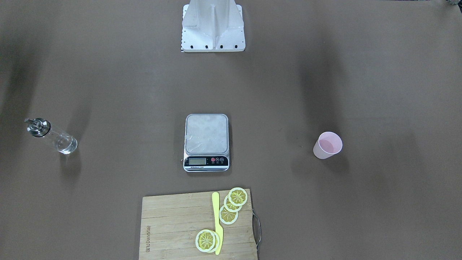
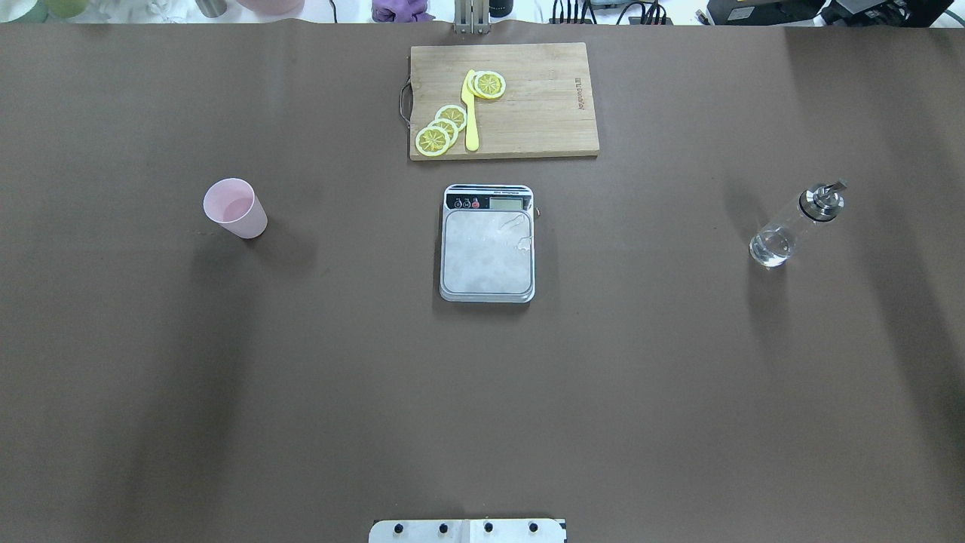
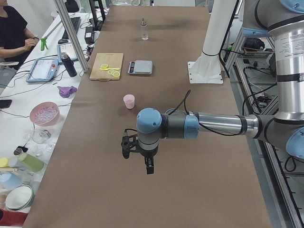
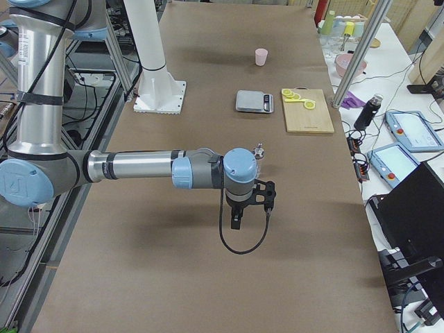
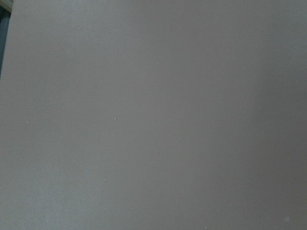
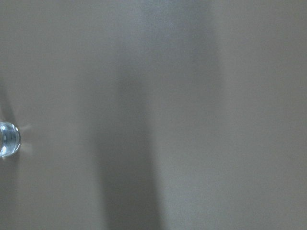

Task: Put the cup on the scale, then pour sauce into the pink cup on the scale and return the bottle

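**Standing well apart: cup, scale and bottle in a row on the brown table**

The pale pink cup (image 2: 235, 208) stands upright and open-mouthed on the table (image 2: 226, 392), on the robot's left side, well apart from the kitchen scale (image 2: 487, 253). The scale lies at the table's middle. Its steel platform is bare and its black display strip is turned away from the robot's base. The cup is not yet on it.

On the robot's right side the clear glass bottle (image 2: 795, 226) stands upright, its metal pour spout on top. The colourless sauce (image 1: 68, 145) shows low in the bottle. A round glint of glass (image 6: 8, 139) sits at the left edge of the right wrist view.

Beyond the scale, just past its display, lies a wooden cutting board (image 2: 550, 105). It carries lemon slices (image 2: 441, 130) and a yellow knife (image 2: 471, 121).

The left gripper (image 3: 149, 167) hangs above bare table at the robot's left end, touching nothing. The right gripper (image 4: 236, 220) hangs the same way at the other end, near the bottle. Both show only in the side views, so I cannot tell whether their fingers are apart or together.
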Controlling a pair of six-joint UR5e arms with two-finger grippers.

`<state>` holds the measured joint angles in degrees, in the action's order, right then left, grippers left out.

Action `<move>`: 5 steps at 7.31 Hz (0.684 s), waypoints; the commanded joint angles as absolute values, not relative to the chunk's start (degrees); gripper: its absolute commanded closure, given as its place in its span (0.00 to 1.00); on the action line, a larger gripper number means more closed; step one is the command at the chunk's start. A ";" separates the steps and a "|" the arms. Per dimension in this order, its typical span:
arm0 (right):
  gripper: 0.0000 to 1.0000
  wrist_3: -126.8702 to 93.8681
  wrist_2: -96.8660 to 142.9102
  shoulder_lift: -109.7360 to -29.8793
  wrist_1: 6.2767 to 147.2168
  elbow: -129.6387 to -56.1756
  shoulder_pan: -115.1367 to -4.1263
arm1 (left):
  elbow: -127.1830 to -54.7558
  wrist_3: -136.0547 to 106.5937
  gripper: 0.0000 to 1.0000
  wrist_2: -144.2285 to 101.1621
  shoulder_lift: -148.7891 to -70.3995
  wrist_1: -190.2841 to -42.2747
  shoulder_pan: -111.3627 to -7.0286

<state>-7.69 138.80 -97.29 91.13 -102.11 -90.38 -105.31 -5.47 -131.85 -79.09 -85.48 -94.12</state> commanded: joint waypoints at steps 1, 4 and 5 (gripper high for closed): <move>0.00 -7.91 138.78 -97.29 91.14 -102.13 -90.35 | -105.21 -5.36 0.02 -131.84 -79.45 -85.52 -93.96; 0.00 -8.08 138.78 -97.21 91.05 -102.13 -90.35 | -105.21 -5.27 0.02 -131.84 -79.45 -85.34 -93.87; 0.00 -8.35 138.78 -96.77 91.05 -102.13 -90.35 | -105.12 -5.27 0.02 -131.84 -79.45 -85.34 -93.95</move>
<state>-8.09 138.78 -97.13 91.06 -102.13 -90.36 -105.18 -5.28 -131.84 -79.45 -85.38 -93.92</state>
